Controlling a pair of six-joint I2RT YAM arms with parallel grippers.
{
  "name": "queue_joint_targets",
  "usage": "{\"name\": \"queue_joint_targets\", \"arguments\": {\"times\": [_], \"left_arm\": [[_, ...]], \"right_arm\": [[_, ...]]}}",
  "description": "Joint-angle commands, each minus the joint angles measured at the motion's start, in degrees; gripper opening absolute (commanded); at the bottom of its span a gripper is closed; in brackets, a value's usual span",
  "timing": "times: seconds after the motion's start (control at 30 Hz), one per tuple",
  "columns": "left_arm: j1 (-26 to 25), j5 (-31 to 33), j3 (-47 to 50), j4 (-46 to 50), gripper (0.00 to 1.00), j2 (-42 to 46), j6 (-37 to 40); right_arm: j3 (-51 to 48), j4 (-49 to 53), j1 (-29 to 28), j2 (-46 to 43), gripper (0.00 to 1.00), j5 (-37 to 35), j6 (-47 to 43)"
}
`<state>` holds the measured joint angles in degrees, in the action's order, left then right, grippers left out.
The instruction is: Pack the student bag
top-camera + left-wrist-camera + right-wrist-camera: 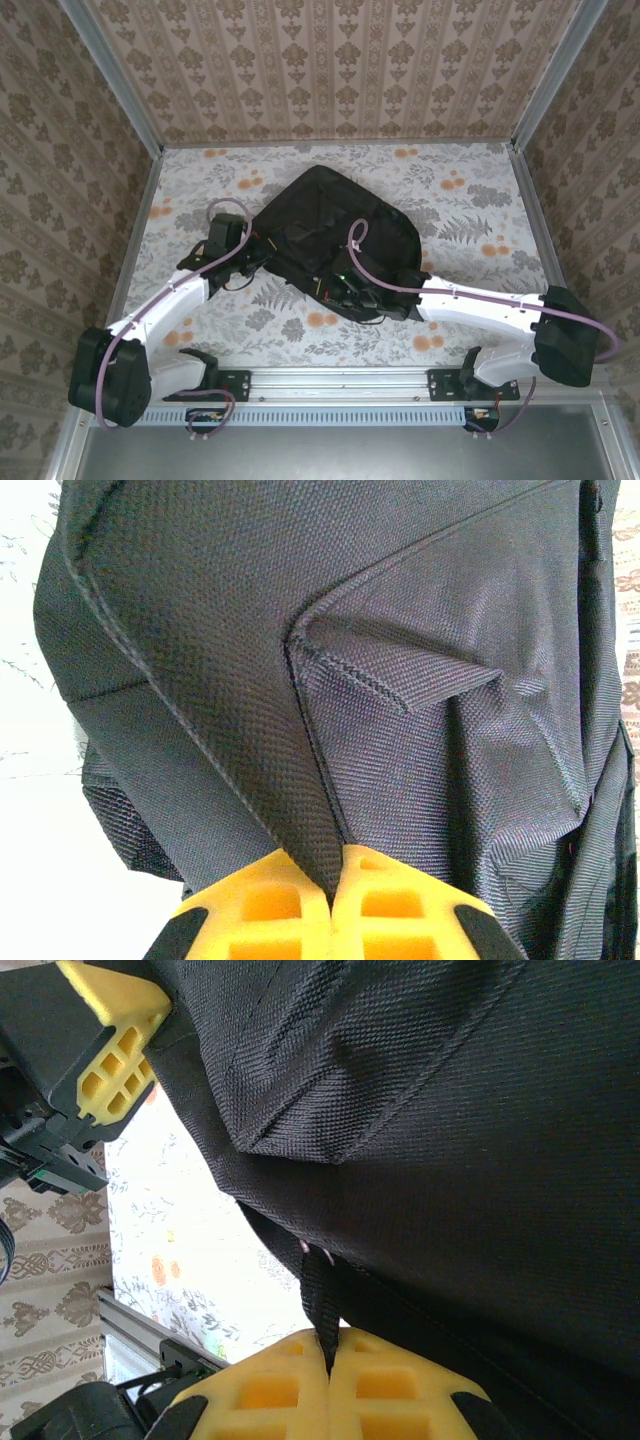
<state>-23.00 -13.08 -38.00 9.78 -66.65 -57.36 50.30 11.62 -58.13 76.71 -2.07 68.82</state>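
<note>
Black woven cloth of the bag (335,225) is pinched at two spots. Left gripper (335,865) has its yellow fingers (270,900) pressed together on a fold, with the bag spreading ahead of the tips. Right gripper (328,1345) is clamped on a thin strap (318,1295) hanging just ahead of its tips. I'd raise both pinches evenly, so neither thin hold slips. Hard to tell: where the bag's mouth lies, and how deep each bite goes.

The top view looks steeply down from behind the arm bases, taking in the whole bench (470,200). The wrist views look past the left pincer (335,875) and right pincer (328,1355), very close on the student bag (335,225), which all three views share
</note>
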Motion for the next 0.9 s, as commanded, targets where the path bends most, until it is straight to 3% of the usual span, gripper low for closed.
{"name": "queue_joint_targets", "arguments": {"times": [0.0,0.53,0.87], "left_arm": [[1.47,4.04,-2.56,1.50,0.00,0.03,2.90],[1.88,7.69,-5.03,6.15,0.00,-1.70,6.52],[1.78,9.66,-9.90,10.32,0.00,-3.96,8.78]], "right_arm": [[-1.56,4.94,0.53,-3.19,0.00,1.25,-1.42],[-4.54,13.22,3.42,-10.22,0.00,7.64,-4.93],[-5.17,18.88,7.04,-14.23,0.00,11.81,-12.73]]}}
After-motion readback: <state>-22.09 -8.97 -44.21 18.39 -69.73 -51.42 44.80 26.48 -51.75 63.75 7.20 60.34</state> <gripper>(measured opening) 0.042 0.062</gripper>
